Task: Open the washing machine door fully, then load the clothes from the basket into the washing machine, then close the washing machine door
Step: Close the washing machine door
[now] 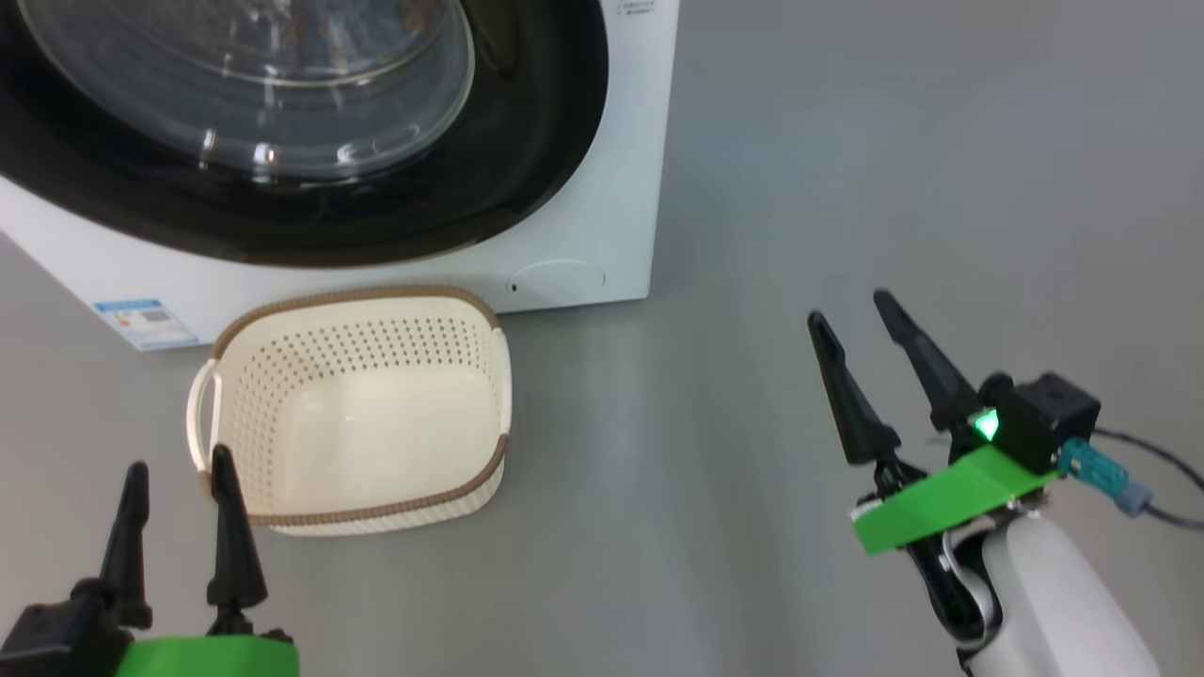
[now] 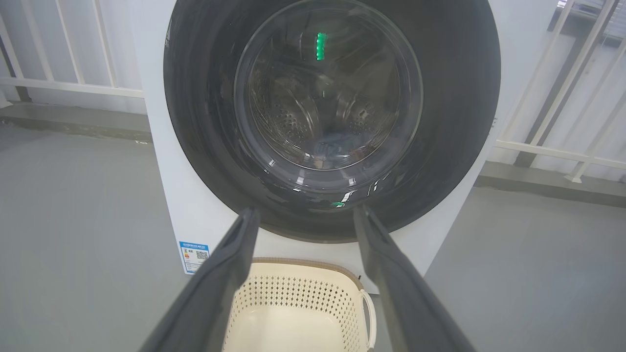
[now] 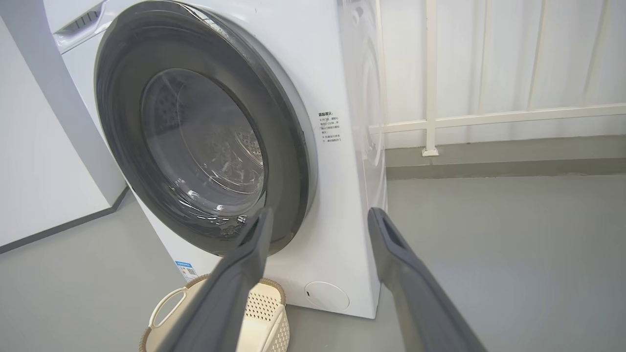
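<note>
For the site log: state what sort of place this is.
Probably a laundry corner of a balcony or utility room: a white front-loading washing machine on a bare grey floor, a cream basket before it, white railing behind.

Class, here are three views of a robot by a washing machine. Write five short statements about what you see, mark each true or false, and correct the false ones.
1. The door is shut against the washer. True.
2. The basket is full. False: nothing lies in it.
3. The basket stands on the floor in front of the washer. True.
4. The right gripper is clamped on the basket's handle. False: its jaws are open, hold nothing, and are well apart from the basket.
5. The left gripper has open jaws. True.
</note>
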